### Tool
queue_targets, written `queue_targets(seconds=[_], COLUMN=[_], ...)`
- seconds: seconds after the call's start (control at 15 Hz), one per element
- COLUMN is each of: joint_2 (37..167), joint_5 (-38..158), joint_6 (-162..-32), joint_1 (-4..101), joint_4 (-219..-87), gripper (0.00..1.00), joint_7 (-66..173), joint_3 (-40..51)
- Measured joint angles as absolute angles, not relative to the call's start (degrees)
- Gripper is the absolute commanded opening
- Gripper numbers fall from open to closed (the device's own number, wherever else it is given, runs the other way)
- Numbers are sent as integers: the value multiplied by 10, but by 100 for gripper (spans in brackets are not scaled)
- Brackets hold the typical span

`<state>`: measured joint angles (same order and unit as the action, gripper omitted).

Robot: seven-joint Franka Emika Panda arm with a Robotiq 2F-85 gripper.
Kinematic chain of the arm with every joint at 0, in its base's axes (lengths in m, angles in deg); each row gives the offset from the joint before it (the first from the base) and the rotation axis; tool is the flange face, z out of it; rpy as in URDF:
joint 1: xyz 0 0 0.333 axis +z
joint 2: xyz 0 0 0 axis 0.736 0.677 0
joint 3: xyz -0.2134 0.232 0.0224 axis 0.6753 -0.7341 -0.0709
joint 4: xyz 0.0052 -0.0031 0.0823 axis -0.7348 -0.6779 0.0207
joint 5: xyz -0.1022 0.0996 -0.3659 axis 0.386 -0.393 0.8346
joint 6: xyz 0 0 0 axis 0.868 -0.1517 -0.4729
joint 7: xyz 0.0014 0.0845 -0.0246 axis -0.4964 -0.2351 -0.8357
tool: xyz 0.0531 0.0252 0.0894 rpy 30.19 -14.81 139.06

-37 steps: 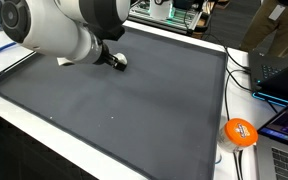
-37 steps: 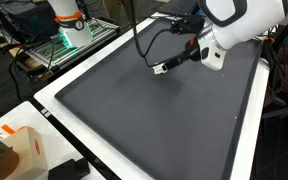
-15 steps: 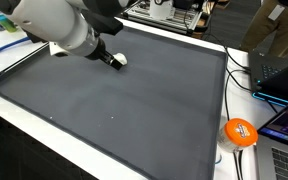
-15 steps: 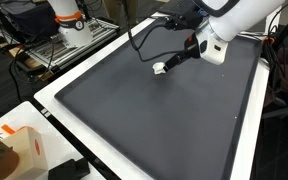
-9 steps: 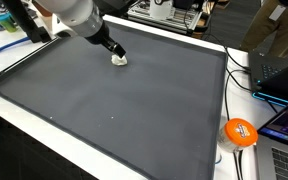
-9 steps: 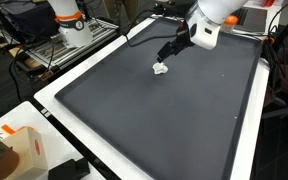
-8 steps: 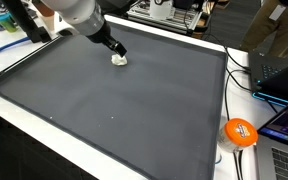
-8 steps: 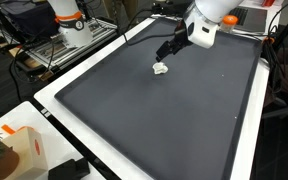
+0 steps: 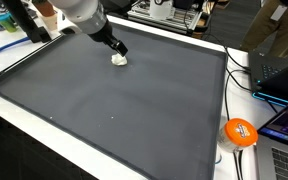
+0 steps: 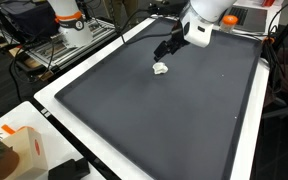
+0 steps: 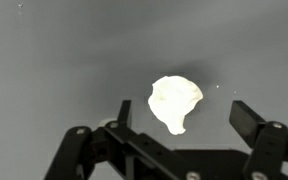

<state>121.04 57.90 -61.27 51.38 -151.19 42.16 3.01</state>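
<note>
Exterior cams: I look down slantwise from two raised spots on different sides of the dark mat [image 9: 134,110], mid-range | wrist cam: close, facing down at the white lump [image 11: 174,102] | shared: lump, surrounding mat

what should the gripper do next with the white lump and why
Probably lower straight down over the lump: the gripper is open and hangs just above it, not touching, and the wrist view shows the lump on the mat roughly between the fingers.
</note>
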Motion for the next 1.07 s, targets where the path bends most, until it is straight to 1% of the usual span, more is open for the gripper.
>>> queue_targets(seconds=[0.33,0.73,1.07], joint_2=[1195,1150,1116], joint_5=[576,575,575], joint_6=[-659,-762,-806], joint_1=[512,512,512], joint_4=[-1557,-1646,-1701], gripper=[100,100,100], joint_7=[422,421,421], joint_3=[30,30,27])
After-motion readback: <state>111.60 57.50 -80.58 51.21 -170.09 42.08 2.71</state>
